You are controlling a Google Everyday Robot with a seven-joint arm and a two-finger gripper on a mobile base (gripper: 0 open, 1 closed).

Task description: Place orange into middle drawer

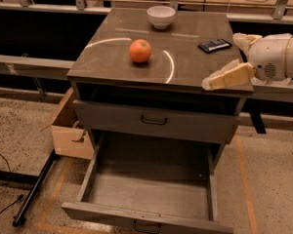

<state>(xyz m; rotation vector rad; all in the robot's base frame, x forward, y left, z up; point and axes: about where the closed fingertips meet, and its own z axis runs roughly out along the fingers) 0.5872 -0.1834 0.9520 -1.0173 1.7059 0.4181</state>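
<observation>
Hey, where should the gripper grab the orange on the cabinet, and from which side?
Grip the orange across its widest middle, coming from the right, where the gripper hovers open over the front right corner of the cabinet top. It is round, sits alone on the flat top, and the white bowl stands well behind it.

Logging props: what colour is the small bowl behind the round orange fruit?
The bowl is white, camera view; cream gripper at cabinet top's right edge.
</observation>
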